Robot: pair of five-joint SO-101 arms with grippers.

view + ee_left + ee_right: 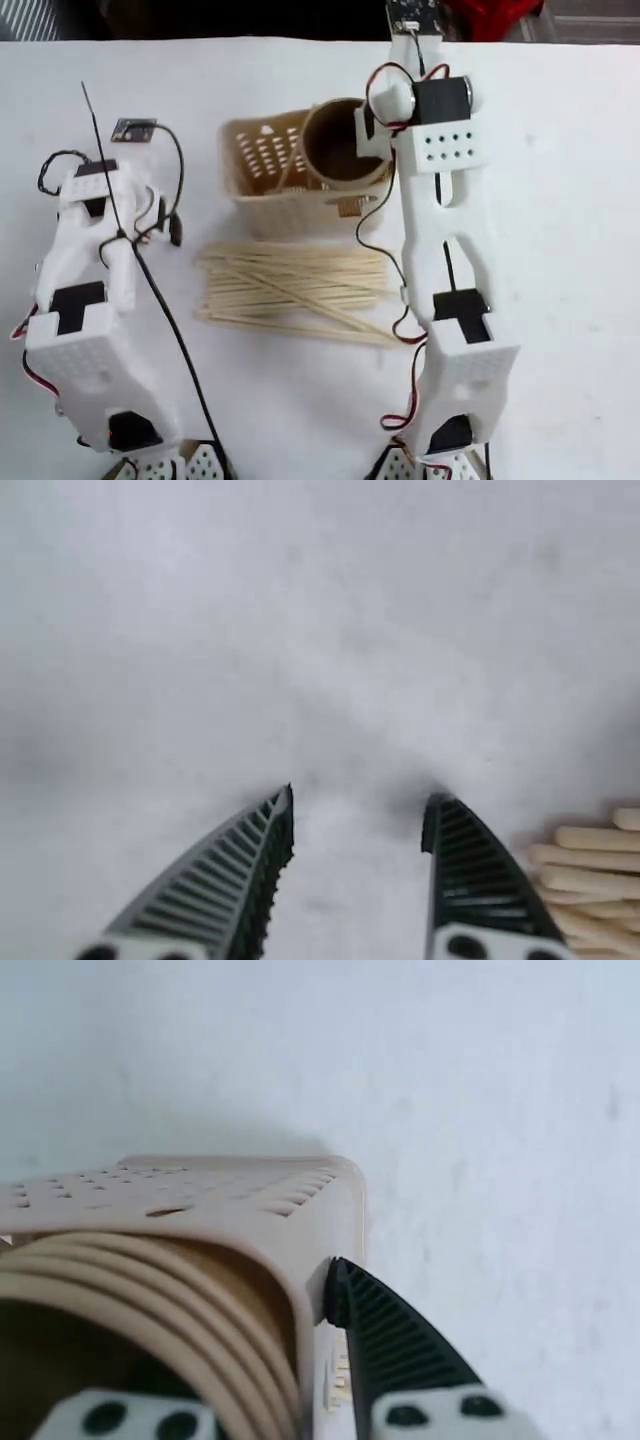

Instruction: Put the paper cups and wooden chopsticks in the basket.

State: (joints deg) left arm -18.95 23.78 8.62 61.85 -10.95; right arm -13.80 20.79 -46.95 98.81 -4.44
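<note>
Two arms stood side by side at the white desk (570, 250). From above, the beige perforated basket (290, 212) sat mid-desk toward the far side. The paper cups (340, 150) stood in its right part, mouth up, their rim reaching past the basket's far edge. The right gripper (372, 135) was at the right side of that rim, over the basket's right end, its arm stretched out from the near edge. The right wrist view added what the high view left vague: the cups were several and nested, their rims lying one inside another, close against the basket's wall by a corner. Whether that gripper pinched the cups or stood loose about them I could not tell from either view.

The wooden chopsticks (290, 285) lay in a loose heap on the desk just near of the basket. Most ran left to right, and a few crossed at a slant. The left gripper (360, 805) hung low over bare desk just left of the heap. Its own wrist view made plain what the high view did not: the fingers (250, 890) were spread wide with nothing between them, and the chopsticks' blunt ends lay just beside one finger. A black cable (160, 300) ran across the left arm.
</note>
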